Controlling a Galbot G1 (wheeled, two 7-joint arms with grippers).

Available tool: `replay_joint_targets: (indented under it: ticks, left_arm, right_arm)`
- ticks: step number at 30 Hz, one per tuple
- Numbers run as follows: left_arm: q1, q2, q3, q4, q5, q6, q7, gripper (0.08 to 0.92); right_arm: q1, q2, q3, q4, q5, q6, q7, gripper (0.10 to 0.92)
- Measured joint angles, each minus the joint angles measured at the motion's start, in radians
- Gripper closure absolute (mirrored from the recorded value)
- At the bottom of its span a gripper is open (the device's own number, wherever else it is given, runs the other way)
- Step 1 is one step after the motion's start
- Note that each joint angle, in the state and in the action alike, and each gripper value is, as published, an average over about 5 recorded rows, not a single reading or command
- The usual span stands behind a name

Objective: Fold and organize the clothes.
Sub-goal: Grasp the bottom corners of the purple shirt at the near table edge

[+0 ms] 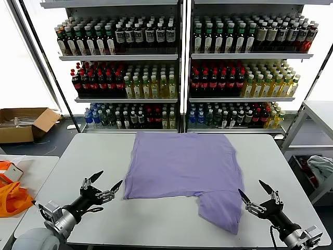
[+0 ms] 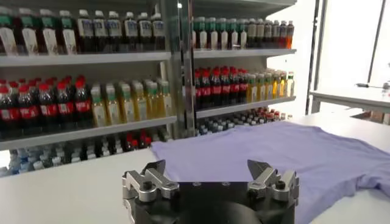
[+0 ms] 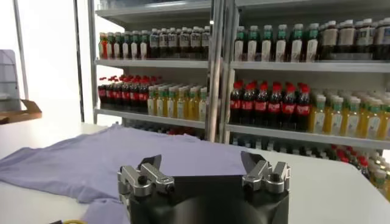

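A lavender T-shirt (image 1: 179,166) lies flat on the white table (image 1: 156,224), a little past centre toward twelve o'clock, plain side up. One sleeve or folded corner sticks out at about five o'clock, reaching almost to the near table edge. No print or neck label shows from here.

The left gripper (image 1: 102,188) hovers above bare table at about eight o'clock from the shirt, just off its near-left corner, its jaws spread wide with nothing between them. The right gripper (image 1: 259,194) hangs at about four o'clock, just beside the protruding flap, its jaws likewise spread and empty. The left wrist view shows the cloth spreading ahead of the left gripper (image 2: 210,176), and the right wrist view shows it lying ahead of the right gripper (image 3: 201,173).

The shirt looks like thin cotton jersey: light, limp, with no stiffness of its own. It will likely sag and drape from any pinch point, and a single-layer grab may drag the rest along the smooth table instead of lifting it. The best holds seem to be edges and corners: the near-left hem corner for the left gripper, the protruding flap's edge for the right. Pinching low at the table surface should catch the fabric; both layers need taking together, or the fold will skew.

Behind stand shelves of bottled drinks (image 1: 177,67); an orange fabric item (image 1: 11,195) lies on a side table at nine o'clock.
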State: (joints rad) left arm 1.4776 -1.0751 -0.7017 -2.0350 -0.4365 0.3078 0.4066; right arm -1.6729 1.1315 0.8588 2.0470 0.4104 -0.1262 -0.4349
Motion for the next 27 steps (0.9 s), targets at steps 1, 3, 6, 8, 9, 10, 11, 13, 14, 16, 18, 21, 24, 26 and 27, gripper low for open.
replay_joint_targets:
  ticks: [1,3,6,8,9,10,11,13,14,16,18,21,24,26,27]
  left_arm:
    - [0.001,0.002,0.002,0.000,-0.002,0.003,-0.002,0.177]
    - [0.005,0.011,0.009,-0.001,-0.006,0.013,-0.010,0.177]
    - [0.013,0.034,0.026,-0.005,-0.013,0.036,-0.027,0.177]
    - [0.018,0.053,0.041,-0.008,-0.018,0.053,-0.038,0.177]
    - [0.019,0.063,0.049,-0.009,-0.021,0.062,-0.044,0.177]
    - [0.019,0.072,0.057,-0.009,-0.025,0.071,-0.050,0.177]
    - [0.018,0.082,0.066,-0.009,-0.028,0.080,-0.056,0.177]
    - [0.014,0.097,0.083,-0.005,-0.037,0.097,-0.068,0.177]
    - [0.012,0.102,0.091,-0.002,-0.041,0.105,-0.074,0.177]
    - [0.005,0.110,0.107,0.005,-0.051,0.119,-0.085,0.177]
    - [-0.005,0.115,0.122,0.014,-0.062,0.130,-0.096,0.177]
    - [-0.022,0.118,0.142,0.029,-0.078,0.142,-0.110,0.177]
    - [-0.041,0.119,0.162,0.047,-0.088,0.149,-0.122,0.177]
    - [-0.054,0.118,0.174,0.059,-0.093,0.152,-0.127,0.177]
    - [-0.060,0.117,0.180,0.065,-0.095,0.153,-0.128,0.177]
  right_arm:
    - [-0.005,-0.008,-0.001,0.002,0.002,-0.006,0.006,0.203]
    - [-0.019,-0.032,-0.004,0.010,0.007,-0.025,0.023,0.203]
    - [-0.053,-0.080,-0.008,0.028,0.021,-0.066,0.058,0.203]
    - [-0.077,-0.111,-0.012,0.040,0.031,-0.095,0.079,0.203]
    - [-0.088,-0.124,-0.014,0.046,0.036,-0.109,0.089,0.203]
    - [-0.098,-0.136,-0.017,0.052,0.041,-0.122,0.098,0.203]
    - [-0.107,-0.146,-0.021,0.057,0.045,-0.135,0.107,0.203]
    - [-0.121,-0.161,-0.029,0.068,0.052,-0.159,0.123,0.203]
    - [-0.126,-0.167,-0.034,0.072,0.054,-0.170,0.131,0.203]
    - [-0.133,-0.175,-0.046,0.080,0.057,-0.191,0.144,0.203]
    - [-0.137,-0.179,-0.060,0.087,0.059,-0.209,0.155,0.203]
    - [-0.138,-0.181,-0.083,0.096,0.062,-0.231,0.168,0.203]
    - [-0.140,-0.181,-0.103,0.101,0.063,-0.249,0.177,0.203]
    - [-0.142,-0.179,-0.116,0.101,0.063,-0.259,0.182,0.203]
    - [-0.143,-0.178,-0.122,0.101,0.063,-0.264,0.184,0.203]
